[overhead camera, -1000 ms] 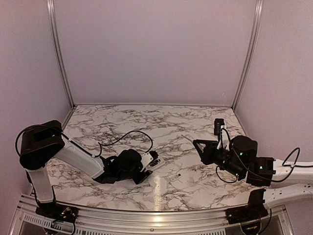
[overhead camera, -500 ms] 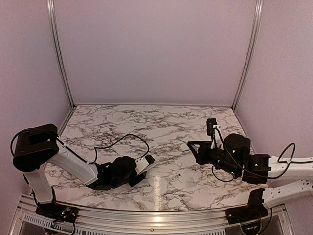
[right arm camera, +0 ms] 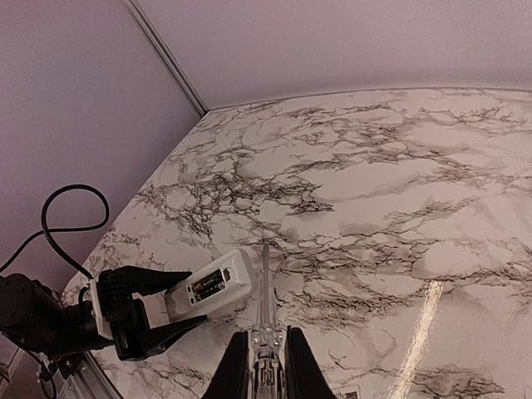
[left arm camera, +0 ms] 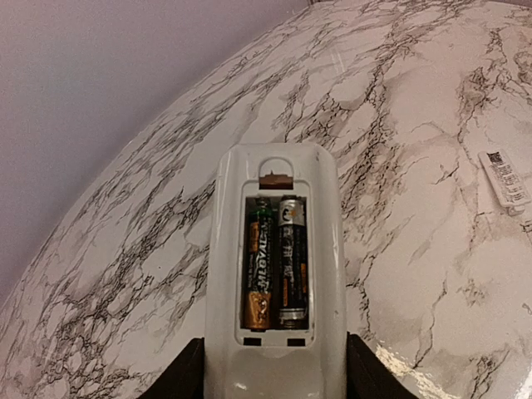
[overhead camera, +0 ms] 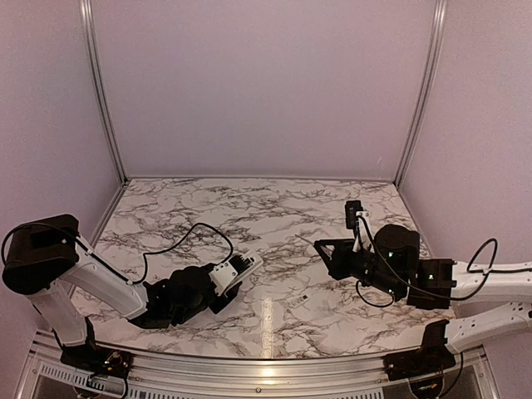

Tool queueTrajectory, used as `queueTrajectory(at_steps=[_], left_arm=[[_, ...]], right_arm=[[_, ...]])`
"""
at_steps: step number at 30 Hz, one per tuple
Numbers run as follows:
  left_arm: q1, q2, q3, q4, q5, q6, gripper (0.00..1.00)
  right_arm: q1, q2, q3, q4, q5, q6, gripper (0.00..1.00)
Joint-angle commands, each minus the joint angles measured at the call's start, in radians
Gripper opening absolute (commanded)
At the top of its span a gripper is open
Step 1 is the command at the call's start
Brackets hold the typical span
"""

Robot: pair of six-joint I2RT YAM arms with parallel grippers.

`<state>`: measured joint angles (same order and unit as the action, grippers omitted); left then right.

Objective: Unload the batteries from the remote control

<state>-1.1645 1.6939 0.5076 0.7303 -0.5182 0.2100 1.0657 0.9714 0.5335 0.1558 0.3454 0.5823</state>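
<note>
The left arm lies low over the marbled surface (overhead camera: 274,208), its pincer (left arm camera: 274,374) clamped on the near end of the remote control (left arm camera: 274,208), one dark finger (left arm camera: 184,376) on each long side. The white remote is held clear of the surface with its open back facing the wrist camera. 2 batteries (left arm camera: 293,266) sit side by side in the compartment, the left one gold and green, the right one black, both lying lengthwise along the remote.

To the right of the remote, a small white strip (left arm camera: 504,177) with dark printing lies flat on the surface, apart from both arms.

Further right, the right arm reaches in from the edge, its pincer (right arm camera: 264,362) closed tight on a thin grey rod (right arm camera: 264,283). The rod juts straight out from between the fingers and points past the far side of the remote; the overhead view shows a gap between its tip and the remote.
</note>
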Motion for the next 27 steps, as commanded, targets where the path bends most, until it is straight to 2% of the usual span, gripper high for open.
queueTrajectory(at_steps=[1,6,10,17,27], left_arm=[[-0.005,0.015,0.015,0.081,-0.033,0.003,0.00],[-0.006,0.014,-0.043,0.221,0.000,0.058,0.00],[-0.006,0.015,-0.100,0.350,0.047,0.110,0.00],[-0.006,0.024,-0.095,0.372,0.016,0.111,0.00],[-0.019,0.025,-0.043,0.269,-0.042,0.088,0.00]], right_arm=[[-0.006,0.031,0.064,-0.018,-0.003,-0.012,0.00],[-0.006,0.044,0.096,-0.059,-0.009,-0.035,0.00],[-0.006,0.055,0.158,-0.181,-0.036,-0.092,0.00],[-0.006,0.078,0.206,-0.241,-0.163,-0.127,0.00],[0.015,0.254,0.285,-0.207,-0.266,-0.129,0.00]])
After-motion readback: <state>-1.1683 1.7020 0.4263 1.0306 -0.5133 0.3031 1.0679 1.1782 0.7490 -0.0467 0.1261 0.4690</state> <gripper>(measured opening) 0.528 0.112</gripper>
